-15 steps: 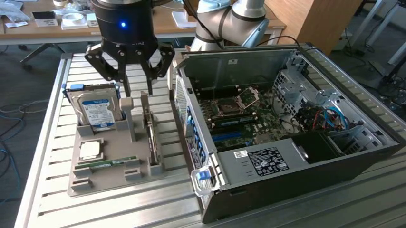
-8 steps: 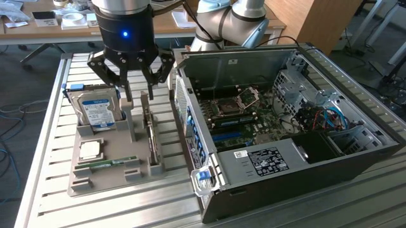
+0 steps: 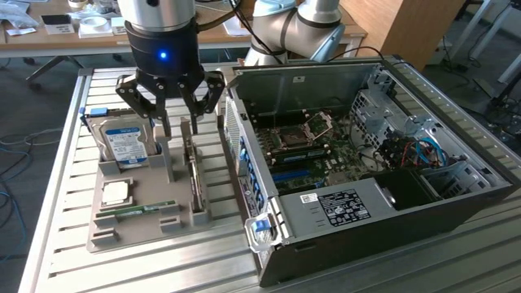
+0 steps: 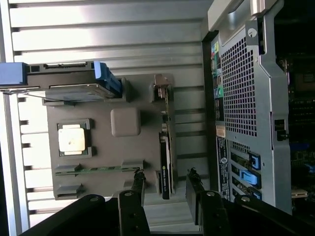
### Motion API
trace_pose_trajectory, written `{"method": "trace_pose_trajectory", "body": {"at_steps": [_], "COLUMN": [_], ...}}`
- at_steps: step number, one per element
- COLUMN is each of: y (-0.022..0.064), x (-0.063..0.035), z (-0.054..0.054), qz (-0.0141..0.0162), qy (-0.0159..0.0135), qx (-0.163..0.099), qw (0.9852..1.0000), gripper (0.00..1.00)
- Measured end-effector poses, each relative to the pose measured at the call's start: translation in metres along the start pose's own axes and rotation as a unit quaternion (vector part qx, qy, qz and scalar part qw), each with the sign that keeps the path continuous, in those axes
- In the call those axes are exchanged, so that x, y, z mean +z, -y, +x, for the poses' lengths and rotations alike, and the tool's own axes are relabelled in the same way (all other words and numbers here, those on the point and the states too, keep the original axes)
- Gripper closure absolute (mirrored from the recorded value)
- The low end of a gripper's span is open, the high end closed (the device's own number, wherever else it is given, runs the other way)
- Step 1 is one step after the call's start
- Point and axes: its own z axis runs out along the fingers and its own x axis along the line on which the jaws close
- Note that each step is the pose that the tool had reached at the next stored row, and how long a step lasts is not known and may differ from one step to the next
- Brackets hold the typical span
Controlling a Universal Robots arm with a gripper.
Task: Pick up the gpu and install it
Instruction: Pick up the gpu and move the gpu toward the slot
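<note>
Directly beneath the spread, empty jaws, the gpu [image 3: 194, 177] stands on edge.

Hard drive [image 3: 126, 143], processor chip [image 3: 116, 193] and memory stick [image 3: 138, 210] on grey tray [image 3: 134, 235]

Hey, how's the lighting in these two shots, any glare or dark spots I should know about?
Wrist view: the slatted table glares near-white, while the gripper is a dark silhouette with the gpu between its fingers. Exterior view: light is even, the computer case is shaded inside, and a blue lamp glows on the gripper body.
</note>
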Motion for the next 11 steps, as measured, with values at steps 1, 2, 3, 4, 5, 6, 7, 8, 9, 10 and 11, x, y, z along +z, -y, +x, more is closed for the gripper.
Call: {"method": "trace_pose_trajectory", "body": {"at_steps": [1,2,3,4,5,6,7,8,9,10,11], "y": [0.0,0.0,0.0,0.0,0.0,0.0001,0.0002,0.0003,0.0004,0.0005,0.0006], "x": [0.0,0.0,0.0,0.0001,0.0011,0.0025,0.0042,0.0059,0.0096,0.0114,0.0132], "z": [0.0,0.0,0.0,0.0,0.0,0.0,0.0,0.0,0.0,0.0,0.0], "qz": [0.0,0.0,0.0,0.0,-0.0002,-0.0003,-0.0004,-0.0005,-0.0007,-0.0007,-0.0007], "qy": [0.0,0.0,0.0,0.0,0.0002,0.0002,0.0001,0.0,0.0,0.0,0.0], "qx": [0.0,0.0,0.0,0.0,0.0,0.0,0.0,0.0,0.0,0.0,0.0], "qw": [1.0,1.0,1.0,1.0,1.0,1.0,1.0,1.0,1.0,1.0,1.0], "gripper": [0.53,0.53,0.53,0.53,0.53,0.53,0.53,0.53,0.53,0.53,0.53]}}
